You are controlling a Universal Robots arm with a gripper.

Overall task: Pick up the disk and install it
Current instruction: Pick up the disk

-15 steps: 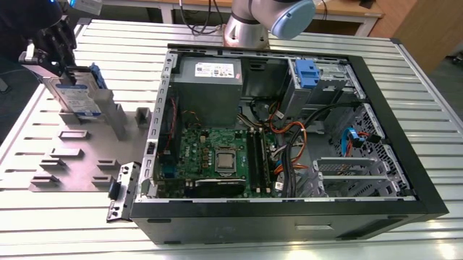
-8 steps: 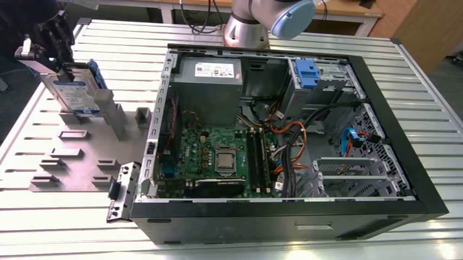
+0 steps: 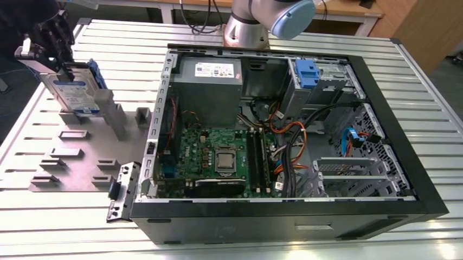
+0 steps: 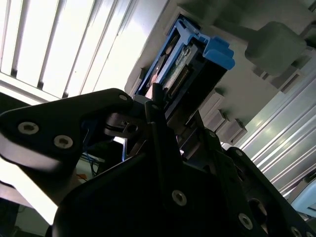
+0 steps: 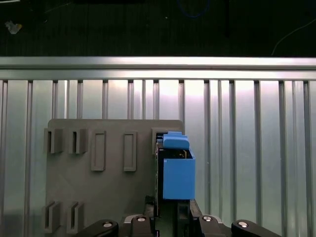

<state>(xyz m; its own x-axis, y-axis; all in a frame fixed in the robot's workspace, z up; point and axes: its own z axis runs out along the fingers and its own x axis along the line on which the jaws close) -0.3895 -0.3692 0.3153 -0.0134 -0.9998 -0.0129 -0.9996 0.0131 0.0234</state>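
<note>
Pinching the upright disk (image 3: pixel 75 95) at its upper end, gripper (image 3: pixel 64 67) clamped around it, over the grey slotted plate (image 3: pixel 72 157).

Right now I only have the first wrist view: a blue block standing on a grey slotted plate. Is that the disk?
Observer: Yes. In the exterior view the disk shows its flat side: silver, with a white-and-blue label, in a blue frame.
Operator: Where is the computer?
Observer: The open case lies to the exterior view's right of the plate.
Operator: Anything blue inside it?
Observer: Another blue carrier sits along its far wall.
</note>
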